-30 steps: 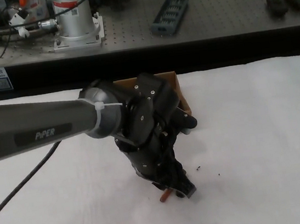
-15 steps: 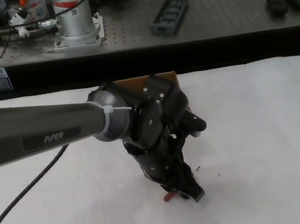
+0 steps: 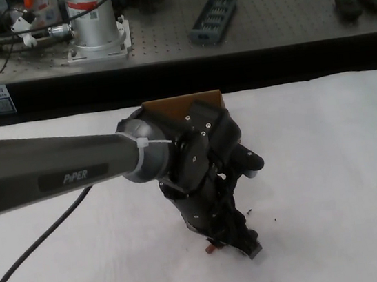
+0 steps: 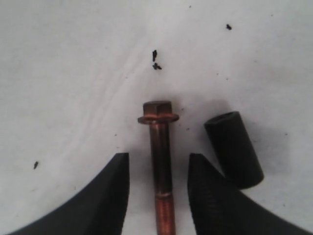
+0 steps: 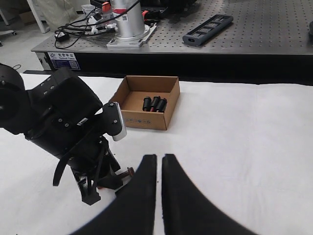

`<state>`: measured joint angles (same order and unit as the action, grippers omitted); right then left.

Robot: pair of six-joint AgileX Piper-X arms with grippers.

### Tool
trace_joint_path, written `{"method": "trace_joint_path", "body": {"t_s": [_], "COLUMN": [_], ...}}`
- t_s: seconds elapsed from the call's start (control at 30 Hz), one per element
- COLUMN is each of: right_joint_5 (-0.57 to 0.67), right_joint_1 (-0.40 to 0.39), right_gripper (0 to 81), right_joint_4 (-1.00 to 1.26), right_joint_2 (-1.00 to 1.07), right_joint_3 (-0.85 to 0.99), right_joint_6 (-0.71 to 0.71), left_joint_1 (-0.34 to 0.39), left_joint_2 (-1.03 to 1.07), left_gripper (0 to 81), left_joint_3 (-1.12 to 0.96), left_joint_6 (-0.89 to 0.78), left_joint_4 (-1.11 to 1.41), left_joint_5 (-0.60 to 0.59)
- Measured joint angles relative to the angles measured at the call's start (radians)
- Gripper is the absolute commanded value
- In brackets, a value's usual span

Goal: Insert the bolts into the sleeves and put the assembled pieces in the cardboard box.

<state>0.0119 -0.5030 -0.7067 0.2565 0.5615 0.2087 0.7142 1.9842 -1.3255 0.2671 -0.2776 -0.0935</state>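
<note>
A copper bolt (image 4: 160, 161) lies flat on the white cloth, its hex head pointing away from the wrist. My left gripper (image 4: 159, 159) is open, one finger on each side of the shank with a gap to each. A black sleeve (image 4: 234, 148) lies just beside one finger. From above, the left gripper (image 3: 240, 242) points down at the cloth and the bolt's end (image 3: 211, 247) peeks out beside it. The cardboard box (image 5: 146, 120) behind holds three assembled pieces (image 5: 154, 104). My right gripper (image 5: 159, 166) is shut with nothing in it, well away from the left arm.
A dark bench runs along the back with a metal post (image 3: 93, 21), a black rack (image 3: 212, 17) and two black parts (image 3: 360, 1). A cable (image 3: 34, 238) trails over the cloth on the left. White cloth spreads open to the right.
The left arm has shifted a little to the right and nearer, bringing its gripper down around the bolt. The box's back wall shows more now.
</note>
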Motion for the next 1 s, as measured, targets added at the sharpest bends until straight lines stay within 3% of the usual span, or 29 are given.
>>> {"method": "trace_joint_path", "body": {"t_s": [0.27, 0.5, 0.77, 1.0], "right_joint_5": [0.0, 0.0, 0.0, 0.059], "right_joint_1": [0.0, 0.0, 0.0, 0.0], "right_gripper": [3.9, 3.9, 3.9, 3.9], "right_joint_4": [-0.018, -0.041, -0.043, -0.048], "right_joint_2": [0.0, 0.0, 0.005, 0.098], "right_joint_3": [0.0, 0.0, 0.0, 0.0], "right_joint_6": [0.0, 0.0, 0.006, 0.054], "left_joint_1": [0.0, 0.0, 0.0, -0.025], "left_joint_2": [0.022, 0.025, 0.0, -0.104], "left_gripper": [25.2, 0.6, 0.6, 0.6], "left_joint_3": [-0.002, -0.013, -0.033, -0.034], "left_joint_6": [0.0, 0.0, -0.002, -0.153], "left_joint_4": [0.027, 0.027, 0.02, 0.02], "left_joint_5": [-0.023, -0.027, -0.026, -0.03]}}
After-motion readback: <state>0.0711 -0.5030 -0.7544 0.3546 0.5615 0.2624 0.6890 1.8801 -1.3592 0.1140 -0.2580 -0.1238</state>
